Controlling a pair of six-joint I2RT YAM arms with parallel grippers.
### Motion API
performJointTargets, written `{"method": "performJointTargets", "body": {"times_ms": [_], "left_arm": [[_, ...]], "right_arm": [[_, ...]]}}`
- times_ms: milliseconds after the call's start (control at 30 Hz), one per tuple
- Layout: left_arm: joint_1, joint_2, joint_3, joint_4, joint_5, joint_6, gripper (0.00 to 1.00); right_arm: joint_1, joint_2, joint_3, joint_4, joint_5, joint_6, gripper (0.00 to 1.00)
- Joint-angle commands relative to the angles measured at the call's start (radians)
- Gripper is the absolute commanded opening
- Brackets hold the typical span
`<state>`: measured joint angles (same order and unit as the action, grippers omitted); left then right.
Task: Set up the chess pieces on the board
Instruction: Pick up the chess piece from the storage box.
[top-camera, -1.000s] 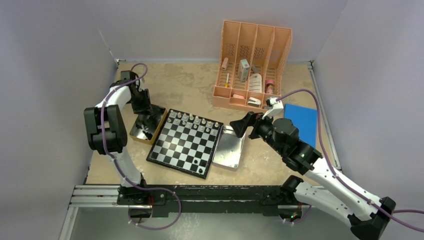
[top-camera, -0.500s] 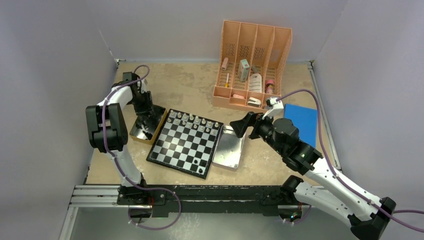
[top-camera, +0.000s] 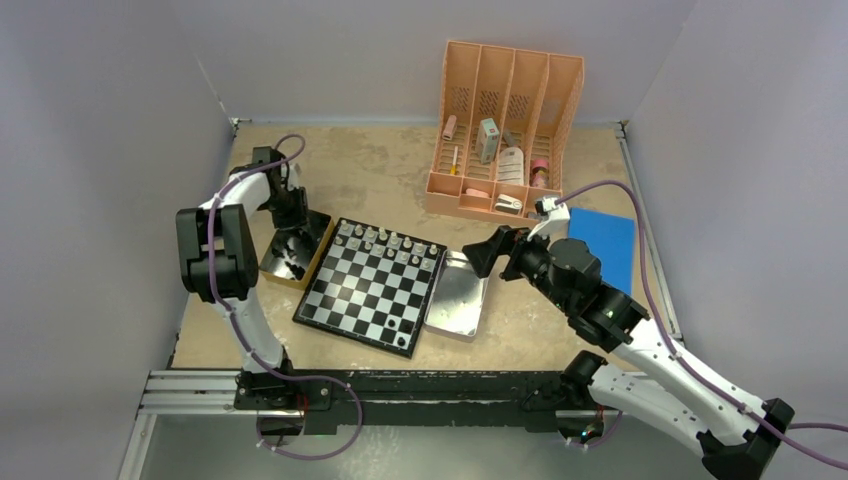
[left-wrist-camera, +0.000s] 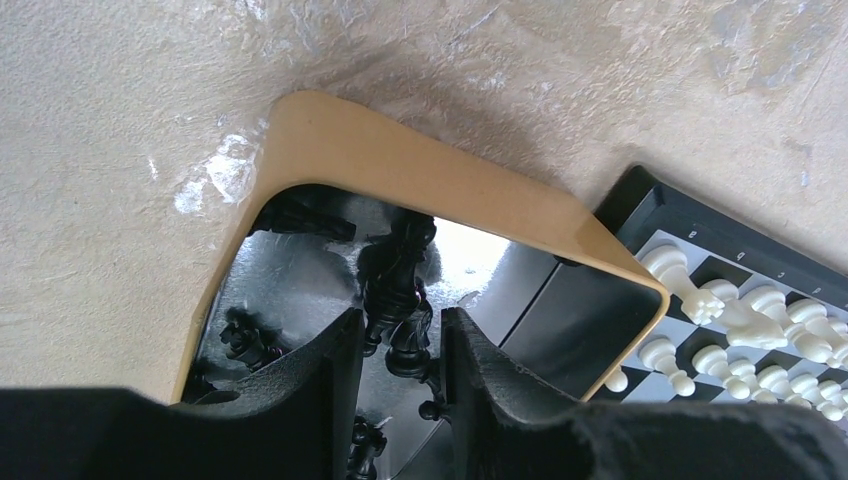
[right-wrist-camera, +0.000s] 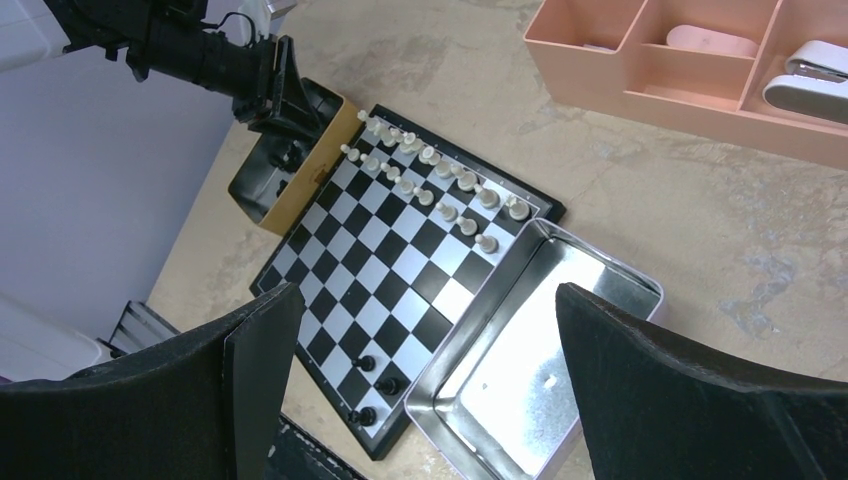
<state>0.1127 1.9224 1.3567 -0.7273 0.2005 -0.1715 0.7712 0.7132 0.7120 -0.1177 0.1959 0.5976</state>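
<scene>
Left fingers (left-wrist-camera: 320, 400) down inside tan box (left-wrist-camera: 400, 170), flanking one black piece (left-wrist-camera: 400, 300) among several loose ones, grip impossible to tell. Right fingers (right-wrist-camera: 250, 370) spread wide, holding nothing, above silver tray (right-wrist-camera: 540, 350). On board (right-wrist-camera: 400, 270), between box and tray: two rows of white pieces (right-wrist-camera: 430, 190) along far edge, three black pieces (right-wrist-camera: 375, 385) at near corner; four-slot peach organizer (top-camera: 505, 130) behind.

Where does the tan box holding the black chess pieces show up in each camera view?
Top external: the tan box sits left of centre, beside the board's left side.
Left wrist: the tan box fills the middle of the picture, with the board at the right edge.
Right wrist: the tan box is at upper left, beside the board.
Shared landmark: the board.
</scene>
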Motion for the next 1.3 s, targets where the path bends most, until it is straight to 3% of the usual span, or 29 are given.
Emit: {"method": "performJointTargets", "body": {"times_ms": [0, 300, 567, 1267], "left_arm": [[-0.008, 0.01, 0.026, 0.004, -0.025, 0.012, 0.33], [-0.009, 0.03, 0.061, 0.004, -0.046, 0.009, 0.32], [-0.013, -0.001, 0.063, -0.012, -0.051, -0.009, 0.18], [-0.015, -0.368, -0.083, 0.002, 0.143, -0.112, 0.09]], "right_arm": [[-0.001, 0.003, 0.035, 0.031, 0.023, -0.021, 0.99], [0.0, -0.002, 0.032, 0.026, 0.027, -0.021, 0.99], [-0.001, -0.004, 0.032, 0.024, 0.029, -0.02, 0.99], [0.0, 0.01, 0.032, 0.063, -0.021, 0.017, 0.98]]}}
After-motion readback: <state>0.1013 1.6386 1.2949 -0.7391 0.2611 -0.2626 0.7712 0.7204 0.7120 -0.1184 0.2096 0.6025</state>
